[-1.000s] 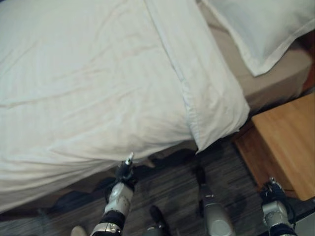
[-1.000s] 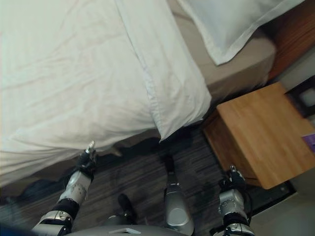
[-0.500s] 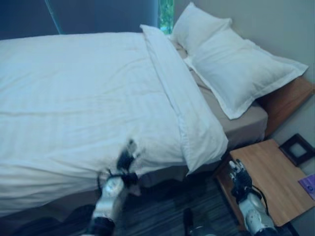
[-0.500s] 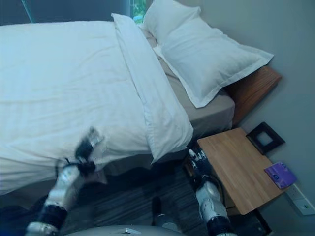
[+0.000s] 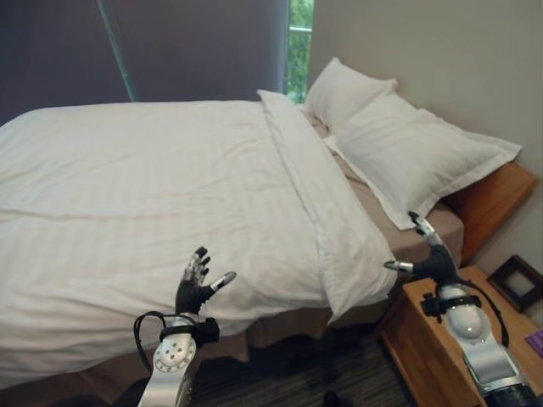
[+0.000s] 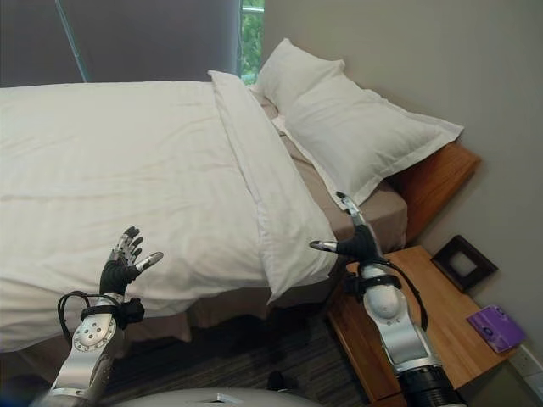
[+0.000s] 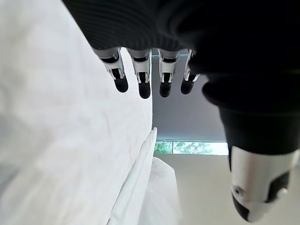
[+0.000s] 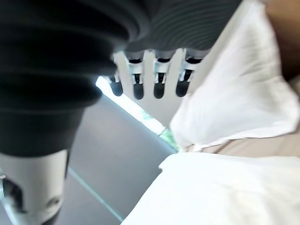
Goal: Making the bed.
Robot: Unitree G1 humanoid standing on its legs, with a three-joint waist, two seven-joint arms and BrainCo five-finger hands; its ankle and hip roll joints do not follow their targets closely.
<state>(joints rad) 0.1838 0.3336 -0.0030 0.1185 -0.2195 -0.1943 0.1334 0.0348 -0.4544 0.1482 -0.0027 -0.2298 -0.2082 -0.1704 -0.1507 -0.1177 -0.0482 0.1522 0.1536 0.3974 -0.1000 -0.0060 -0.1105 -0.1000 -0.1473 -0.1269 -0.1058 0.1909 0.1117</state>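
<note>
A white duvet [image 5: 144, 195] covers the bed, its top edge folded back in a band [image 5: 318, 199] whose corner hangs over the near side. Two white pillows [image 5: 407, 148] lie at the head on a tan sheet [image 6: 327, 199]. My left hand [image 5: 197, 287] is raised open in front of the duvet's near edge, holding nothing. My right hand [image 5: 428, 259] is open too, fingers spread, just right of the folded band's hanging corner and above the nightstand. In the wrist views, the left hand's fingers [image 7: 143, 79] and the right hand's fingers [image 8: 157, 77] are straight with nothing between them.
A wooden nightstand [image 6: 424, 314] stands right of the bed, with a dark frame [image 6: 458, 261] and a purple item [image 6: 496, 326] on it. A wooden headboard [image 6: 433, 182] sits behind the pillows. Dark curtains [image 5: 170, 47] and a window strip [image 5: 299, 42] are at the far side.
The camera has tilted up from the floor to the whole bed. Both hands have risen from low beside the bed to duvet height, with fingers spread.
</note>
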